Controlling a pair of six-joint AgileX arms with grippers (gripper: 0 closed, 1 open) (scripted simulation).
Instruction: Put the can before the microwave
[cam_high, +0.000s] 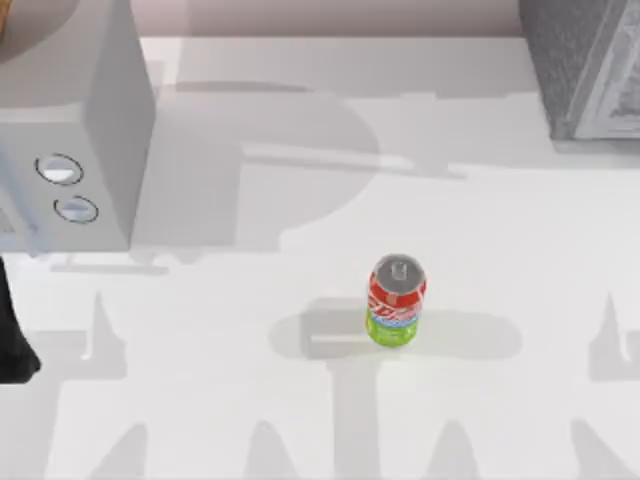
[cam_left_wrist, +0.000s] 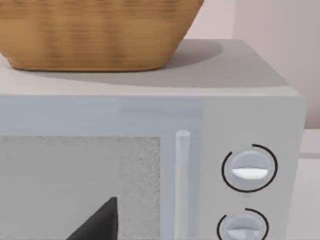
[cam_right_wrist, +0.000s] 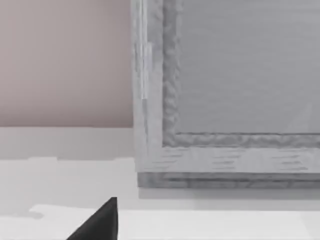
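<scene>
The can (cam_high: 397, 303) stands upright near the middle of the table, with a silver top, a red upper part and a green lower part. The pale grey microwave (cam_high: 90, 120) sits at the back left, its two round dials facing the table's front. The can is well to the right of it and nearer the front. In the left wrist view the microwave (cam_left_wrist: 250, 100) is close up, with a dark part of my left gripper (cam_left_wrist: 100, 222) low in the picture. A dark part of my right gripper (cam_right_wrist: 100, 222) shows in the right wrist view. Neither gripper is near the can.
A wicker basket (cam_left_wrist: 95, 35) rests on top of the microwave. A dark grey speckled box (cam_high: 585, 65) with a pale panel stands at the back right and appears close up as the box (cam_right_wrist: 225, 100). A dark piece of my left arm (cam_high: 12, 340) is at the left edge.
</scene>
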